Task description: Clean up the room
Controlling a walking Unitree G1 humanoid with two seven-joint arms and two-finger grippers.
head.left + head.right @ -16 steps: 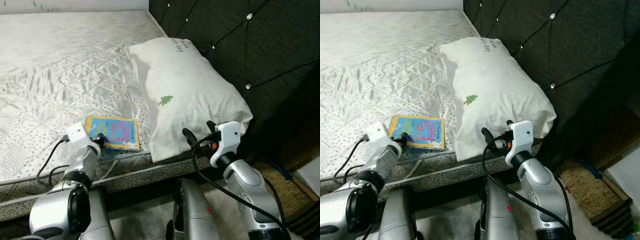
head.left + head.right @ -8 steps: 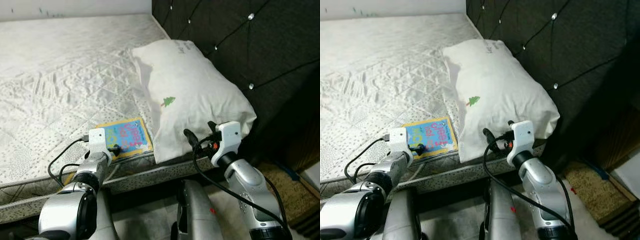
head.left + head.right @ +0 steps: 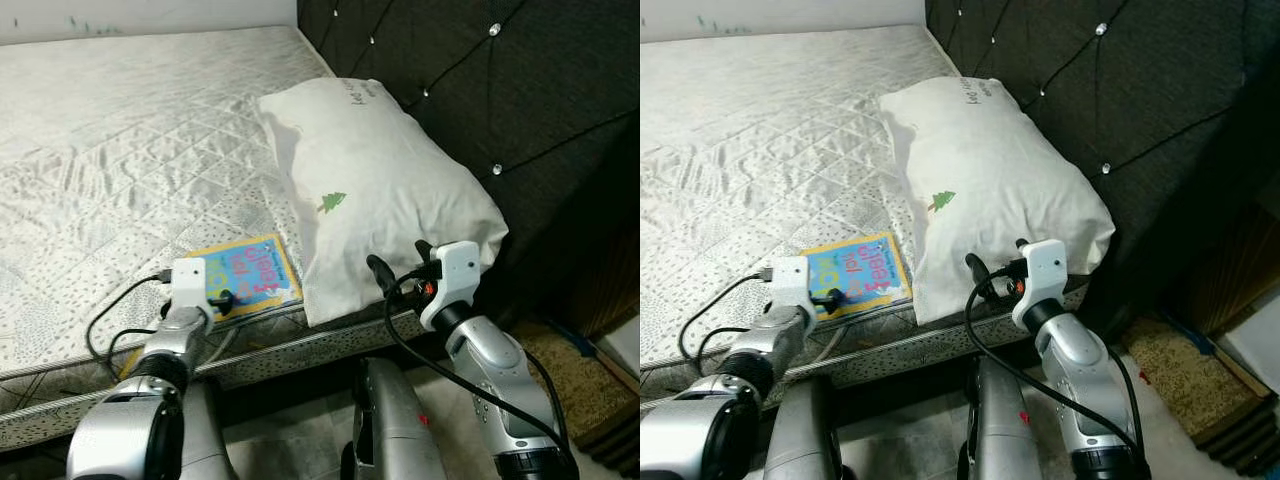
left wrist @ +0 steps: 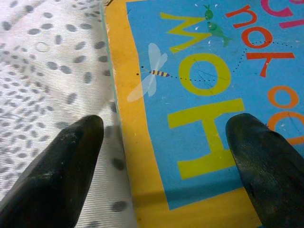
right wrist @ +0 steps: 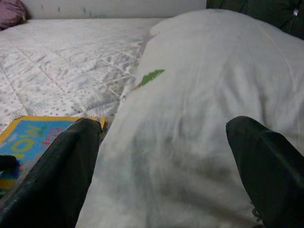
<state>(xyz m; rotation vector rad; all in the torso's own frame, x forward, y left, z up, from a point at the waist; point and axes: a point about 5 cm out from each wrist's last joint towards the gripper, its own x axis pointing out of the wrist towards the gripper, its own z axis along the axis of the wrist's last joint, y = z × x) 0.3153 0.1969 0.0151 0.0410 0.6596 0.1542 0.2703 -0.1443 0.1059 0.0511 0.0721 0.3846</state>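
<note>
At lower left of the head view, the book (image 3: 243, 275) lies flat at the mattress (image 3: 110, 150) edge beside the pillow (image 3: 375, 185); the left gripper (image 4: 164, 156) is spread across its corner, apparently for grasping, while the right gripper (image 3: 398, 268) is held spread before the pillow

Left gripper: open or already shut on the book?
Open: the left gripper has its fingers spread, one over the book, one over the mattress.

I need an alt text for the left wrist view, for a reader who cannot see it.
The left gripper is open, its two black fingers straddling the yellow-bordered edge of a blue children's book printed with large yellow letters and a dragonfly. The book lies flat on a white, grey-speckled mattress.
</note>
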